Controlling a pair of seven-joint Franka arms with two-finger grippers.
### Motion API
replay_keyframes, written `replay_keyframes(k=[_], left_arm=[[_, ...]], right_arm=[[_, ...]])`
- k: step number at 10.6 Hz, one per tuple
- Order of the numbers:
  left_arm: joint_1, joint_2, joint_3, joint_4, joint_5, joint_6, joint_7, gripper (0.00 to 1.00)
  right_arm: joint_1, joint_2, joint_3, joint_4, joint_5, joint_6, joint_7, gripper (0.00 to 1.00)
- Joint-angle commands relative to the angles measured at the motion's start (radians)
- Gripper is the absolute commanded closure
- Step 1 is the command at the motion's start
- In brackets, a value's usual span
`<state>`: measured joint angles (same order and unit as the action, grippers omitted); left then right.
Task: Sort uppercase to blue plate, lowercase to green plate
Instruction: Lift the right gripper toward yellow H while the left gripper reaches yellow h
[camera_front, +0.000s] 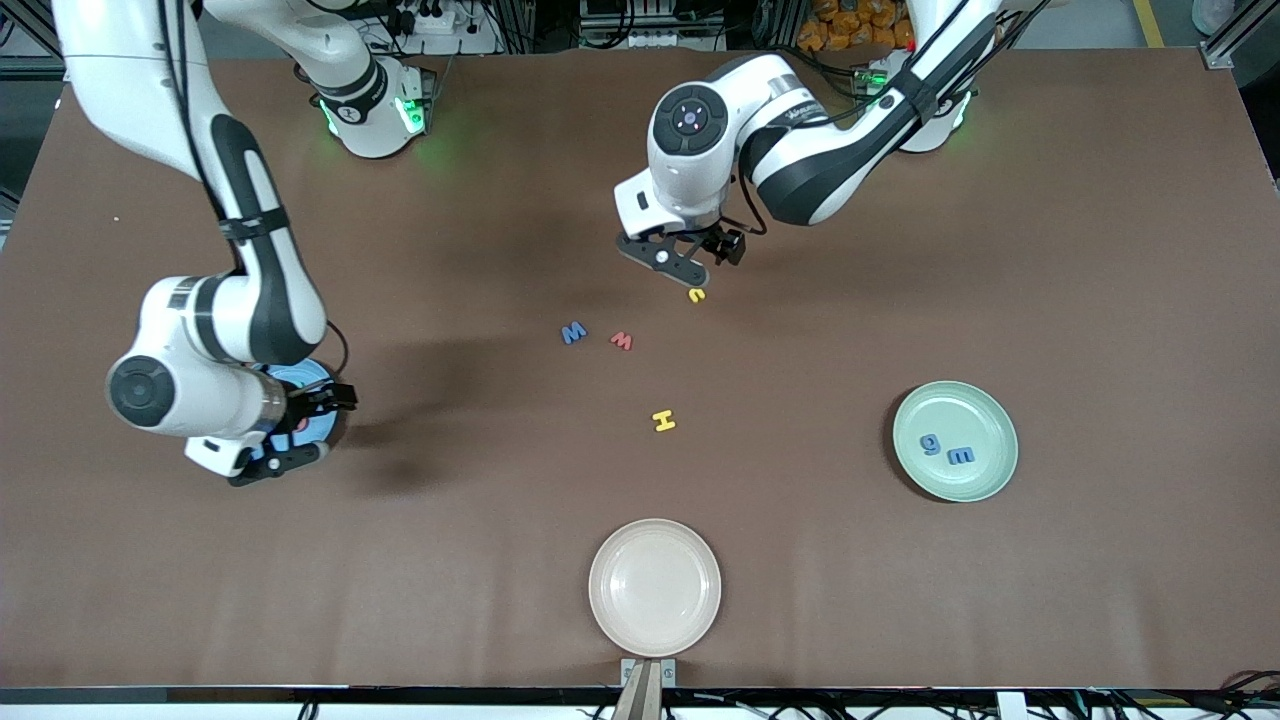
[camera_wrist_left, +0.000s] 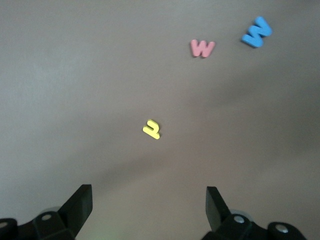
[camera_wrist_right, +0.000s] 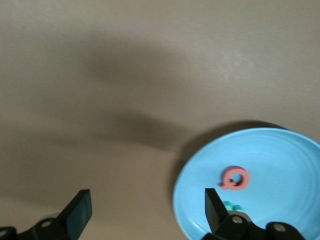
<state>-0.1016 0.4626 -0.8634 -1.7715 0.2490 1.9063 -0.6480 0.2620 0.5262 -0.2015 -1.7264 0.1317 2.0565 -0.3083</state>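
My left gripper (camera_front: 698, 262) is open and hangs well above the tiny hooked yellow letter (camera_front: 696, 295), which lies between its open fingers in the left wrist view (camera_wrist_left: 151, 129). The blue M (camera_front: 573, 332), the tiny red w (camera_front: 622, 341) and the yellow H (camera_front: 664, 421) lie on the table nearer the front camera. My right gripper (camera_front: 318, 430) is open and empty over the edge of the blue plate (camera_front: 308, 375). That plate (camera_wrist_right: 280, 160) holds the red Q (camera_wrist_right: 235, 178) and part of the green R (camera_wrist_right: 231, 206). The green plate (camera_front: 985, 410) holds the blue g (camera_front: 932, 444) and the blue m (camera_front: 960, 456).
A cream plate (camera_front: 655, 586) sits at the table's front edge, in the middle. The blue M (camera_wrist_left: 257, 32) and the red w (camera_wrist_left: 202, 48) also show in the left wrist view. The right arm covers most of the blue plate in the front view.
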Motion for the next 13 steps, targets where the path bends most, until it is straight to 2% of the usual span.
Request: replay_keyframes(k=[1,5,8,10,11,13], left_arm=[[0.008,0.017,0.000,-0.035,0.009,0.028,-0.196,0.00],[0.017,0.025,0.009,-0.202,0.016,0.245,-0.434,0.00],[0.016,0.024,0.041,-0.264,0.032,0.327,-0.603,0.00],[0.005,0.030,0.043,-0.279,0.071,0.333,-0.708,0.00],[0.005,0.039,0.043,-0.286,0.096,0.345,-0.764,0.00],[0.000,0.082,0.049,-0.286,0.183,0.376,-0.890,0.00]], right_arm=[[0.023,0.028,-0.002,0.040,0.013,-0.006,0.031,0.00],[0.095,0.078,-0.002,0.103,0.083,-0.006,0.086,0.00],[0.202,0.126,-0.002,0.181,0.083,-0.006,0.320,0.00],[0.281,0.187,-0.002,0.267,0.083,0.019,0.467,0.00],[0.298,0.214,0.011,0.301,0.085,0.046,0.507,0.00],[0.298,0.257,0.079,0.340,0.132,0.144,0.552,0.00]])
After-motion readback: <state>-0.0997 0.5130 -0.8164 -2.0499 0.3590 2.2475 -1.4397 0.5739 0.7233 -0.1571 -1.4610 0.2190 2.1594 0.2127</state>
